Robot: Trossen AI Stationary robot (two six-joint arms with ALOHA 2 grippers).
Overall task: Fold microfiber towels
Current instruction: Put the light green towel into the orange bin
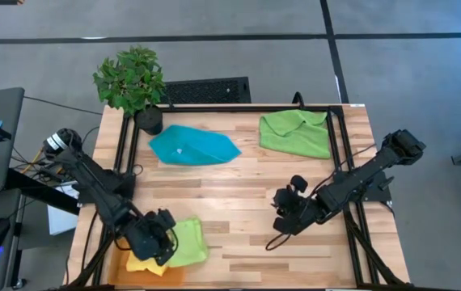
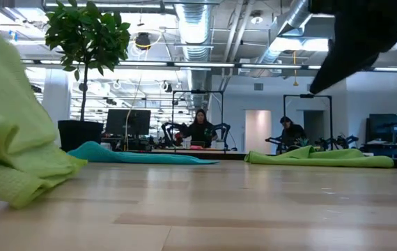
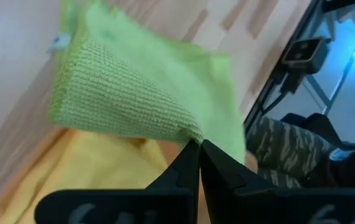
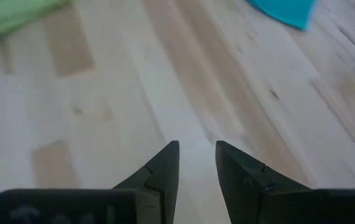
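Progress, judged: early. Left tool (image 3: pixel 198 149), jaws closed on the edge of one lime towel (image 1: pixel 188 241), lifts it over the yellow towel (image 1: pixel 143 264) at the counter's (image 1: pixel 238 242) near-left corner. Teal towel (image 1: pixel 193 146) and second lime towel (image 1: pixel 297 133) lie rumpled, unfolded, at the far side. Right tool (image 4: pixel 196 163) hovers partly open, empty, mid-counter. Cloth: thin, waffle-knit, limp; wood smooth.

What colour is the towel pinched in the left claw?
Lime green towel, pinched at its edge by the left claw; the left wrist view shows it best.
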